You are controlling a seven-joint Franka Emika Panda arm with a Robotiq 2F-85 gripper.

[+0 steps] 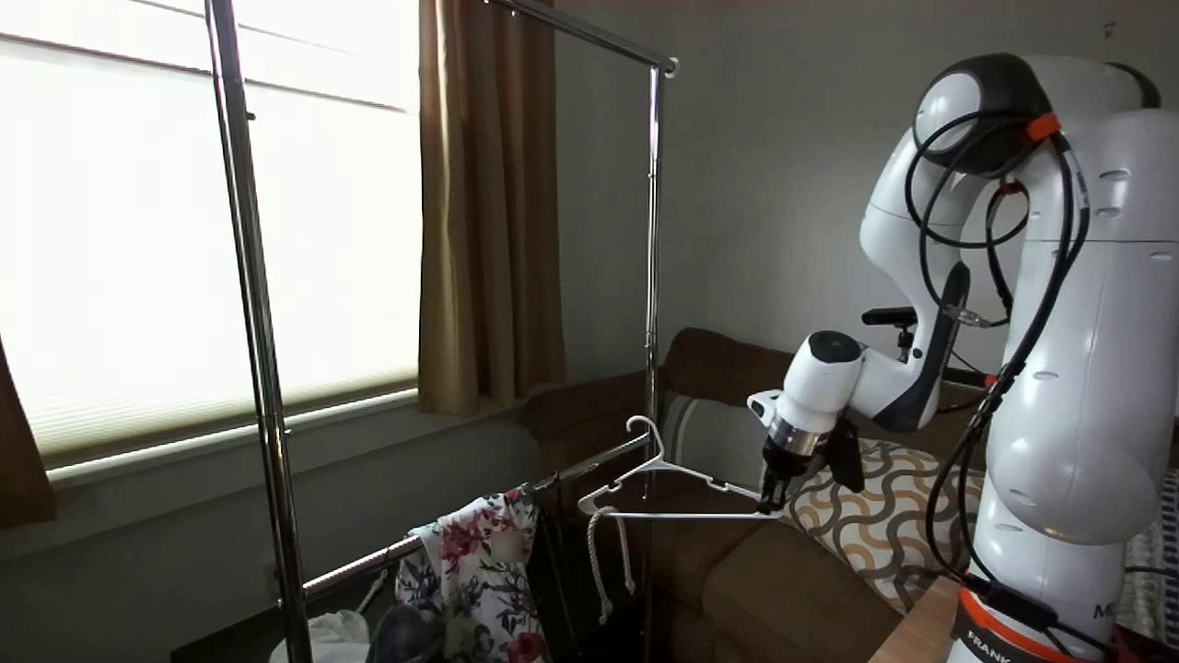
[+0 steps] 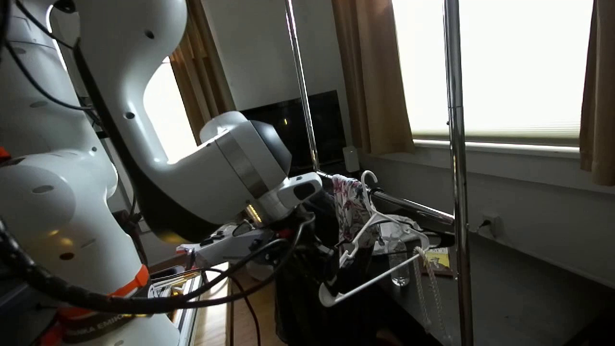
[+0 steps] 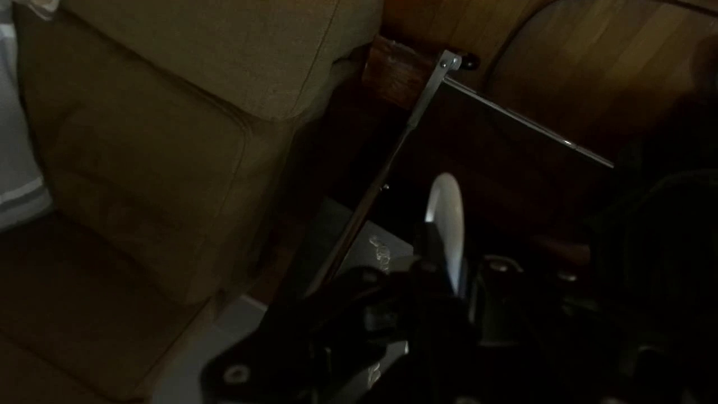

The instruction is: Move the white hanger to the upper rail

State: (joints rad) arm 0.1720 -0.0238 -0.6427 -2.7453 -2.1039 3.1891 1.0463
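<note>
- Grasping a lower corner of the white hanger, the gripper had its fingers clenched on it; in an exterior view that corner sat at 4 o'clock on the hanger. Wrist view showed the white end pinched between the fingers.
- Hanger: hook uppermost, beside the lower bar. Could not tell whether the hook touched the bar.
- Upper rail: near 12 o'clock from the hanger, well apart from it.
- Rope: draped over the hanger's opposite corner, toward 8 o'clock.
- Floral garment: hung on the lower bar, at 8 o'clock from the hanger.
- Writing, robot base: "FRANK" was legible at 4 o'clock in an exterior view, the rest out of sight; "EMIKA" was legible at 8 o'clock in an exterior view.
- Writing, arm: capital M, next character unclear, between 2 and 3 o'clock from "FRANK".
- Yellow-covered item: at 4 o'clock in an exterior view, markings too small to read. Clear bottle stood at 9 o'clock from it.
</note>
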